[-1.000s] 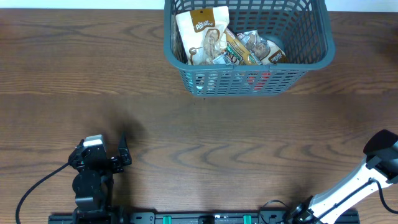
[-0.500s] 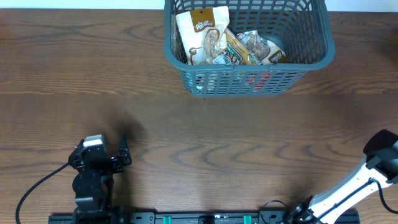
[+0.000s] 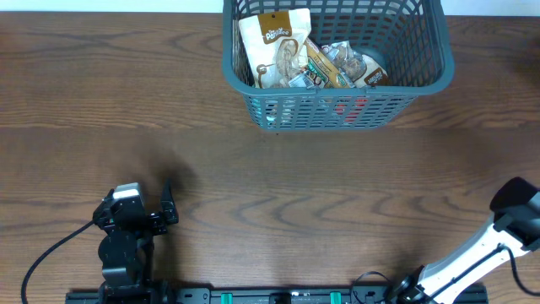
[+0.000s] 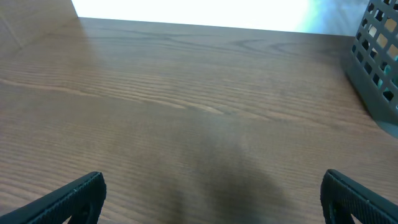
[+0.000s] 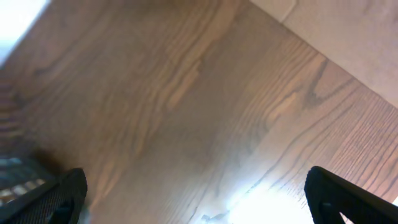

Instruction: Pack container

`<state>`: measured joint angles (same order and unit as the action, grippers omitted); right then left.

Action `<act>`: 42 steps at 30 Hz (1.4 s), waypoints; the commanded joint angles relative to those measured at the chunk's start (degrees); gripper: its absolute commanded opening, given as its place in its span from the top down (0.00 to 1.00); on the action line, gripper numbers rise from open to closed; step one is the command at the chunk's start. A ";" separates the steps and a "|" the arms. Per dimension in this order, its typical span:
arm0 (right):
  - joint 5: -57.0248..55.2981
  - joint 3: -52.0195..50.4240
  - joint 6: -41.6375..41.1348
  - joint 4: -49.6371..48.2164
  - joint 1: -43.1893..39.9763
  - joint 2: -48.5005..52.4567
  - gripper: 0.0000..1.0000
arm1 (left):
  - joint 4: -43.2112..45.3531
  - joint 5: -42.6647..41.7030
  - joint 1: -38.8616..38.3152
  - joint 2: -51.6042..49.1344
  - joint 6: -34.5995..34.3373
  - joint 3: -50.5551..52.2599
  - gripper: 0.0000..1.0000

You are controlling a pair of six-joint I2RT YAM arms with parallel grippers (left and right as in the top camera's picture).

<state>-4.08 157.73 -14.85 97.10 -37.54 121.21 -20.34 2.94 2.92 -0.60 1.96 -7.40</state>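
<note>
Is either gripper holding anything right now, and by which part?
Nothing is held: the left gripper and the right gripper both show open, empty jaws.

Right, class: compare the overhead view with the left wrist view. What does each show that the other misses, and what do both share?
Only the overhead shows the snack packets lying inside the container, plus the right arm. Only the left wrist view shows the left gripper close up, its fingers spread wide with nothing between them. Both show the container's lattice wall and the wooden table.
</note>
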 commanded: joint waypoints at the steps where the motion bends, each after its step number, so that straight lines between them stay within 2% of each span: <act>1: 0.02 -0.44 0.31 0.15 4.22 -8.66 0.01 | -0.15 -0.83 0.28 0.42 0.37 1.22 0.01; 5: -5.73 -6.47 0.39 -3.61 12.09 -16.72 0.01 | -0.15 -0.83 0.28 0.42 0.37 1.22 0.01; 7: -10.25 -12.35 0.33 -6.36 16.70 -21.59 0.01 | -0.15 -0.83 0.28 0.42 0.37 1.22 0.02; 10: -11.13 -23.32 0.31 -13.07 22.64 -29.11 0.01 | -0.15 -0.83 0.28 0.42 0.37 1.22 0.01; 13: -9.77 -36.30 -0.68 -23.58 27.41 -37.59 0.01 | -0.15 -0.83 0.28 0.42 0.37 1.22 0.01; 19: -6.58 -66.05 -5.31 -51.10 33.90 -56.92 0.01 | -0.15 -0.83 0.28 0.42 0.37 1.22 0.01; 23: -4.39 -86.73 -5.27 -69.20 35.28 -69.92 0.01 | -0.15 -0.83 0.28 0.42 0.37 1.22 0.01; 27: -4.00 -104.78 -4.90 -82.93 35.39 -81.29 0.01 | -0.15 -0.83 0.28 0.42 0.37 1.22 0.02; 30: -2.54 -116.28 -0.85 -91.21 35.39 -88.59 0.01 | -0.15 -0.83 0.28 0.42 0.37 1.22 0.01; 34: 0.76 -127.45 7.69 -98.55 35.39 -94.66 0.01 | -0.15 -0.83 0.28 0.42 0.37 1.22 0.01; 42: 0.90 -143.62 9.77 -100.43 35.80 -101.79 0.01 | -0.15 -0.83 0.28 0.42 0.37 1.22 0.01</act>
<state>-4.19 17.52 -7.79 -3.14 -2.66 21.58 -20.27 2.90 2.92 -0.58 1.96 -7.38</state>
